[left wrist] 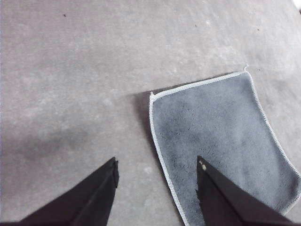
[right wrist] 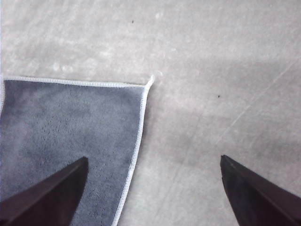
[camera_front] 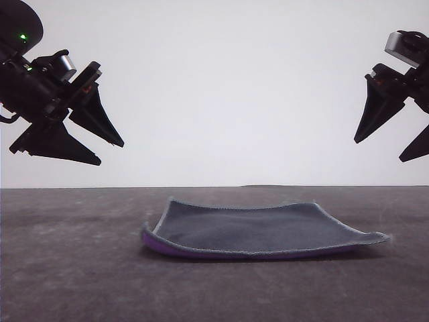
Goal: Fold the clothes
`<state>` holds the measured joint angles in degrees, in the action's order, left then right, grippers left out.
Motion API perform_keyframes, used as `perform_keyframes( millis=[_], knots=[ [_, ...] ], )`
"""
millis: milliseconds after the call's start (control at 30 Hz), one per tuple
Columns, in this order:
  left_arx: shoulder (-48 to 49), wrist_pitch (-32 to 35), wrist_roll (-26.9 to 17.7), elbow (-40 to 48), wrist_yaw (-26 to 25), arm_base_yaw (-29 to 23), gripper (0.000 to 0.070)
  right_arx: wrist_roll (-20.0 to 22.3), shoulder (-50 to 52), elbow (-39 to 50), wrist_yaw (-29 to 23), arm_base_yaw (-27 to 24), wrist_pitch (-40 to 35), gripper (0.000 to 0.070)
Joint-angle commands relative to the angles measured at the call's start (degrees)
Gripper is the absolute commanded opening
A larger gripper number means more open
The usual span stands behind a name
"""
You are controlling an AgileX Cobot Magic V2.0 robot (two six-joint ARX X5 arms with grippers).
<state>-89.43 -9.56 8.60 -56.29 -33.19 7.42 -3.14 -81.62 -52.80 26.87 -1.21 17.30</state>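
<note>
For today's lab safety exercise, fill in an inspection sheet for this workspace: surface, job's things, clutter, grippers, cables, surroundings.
Surface: grey table, faintly mottled.
Job's things: cloth lying spread out, dark grey face up, purple underside showing at its near edge; not folded.
Clutter: nothing seen.
Grippers: left gripper and right gripper both open, raised above the table, holding nothing.
Cables: a bit of black cable at the left arm.
Surroundings: plain white backdrop.

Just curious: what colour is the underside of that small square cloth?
Bright purple, peeking out beneath the dark grey soft cloth; clearest in the front view.
</note>
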Motion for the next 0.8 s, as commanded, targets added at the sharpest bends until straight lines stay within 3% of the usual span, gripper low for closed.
perform_keyframes(
  millis=[0,367,767],
  knots=[
    [-0.9,0.6,0.1,-1.4,-0.5,0.4,0.0315,0.6,-0.8,-0.6,0.3,0.0,-1.0,0.0569],
    [-6.9,7.1,4.9,-3.6,-1.0,2.4,0.0313,-2.7,-8.0,-1.4,7.5,0.2,-8.5,0.0569],
    [-23.0,-0.2,5.8,-19.0,-3.2,4.4,0.0313,-4.7,-26.5,-15.6,13.2,1.6,-7.2,0.0568]
  ],
)
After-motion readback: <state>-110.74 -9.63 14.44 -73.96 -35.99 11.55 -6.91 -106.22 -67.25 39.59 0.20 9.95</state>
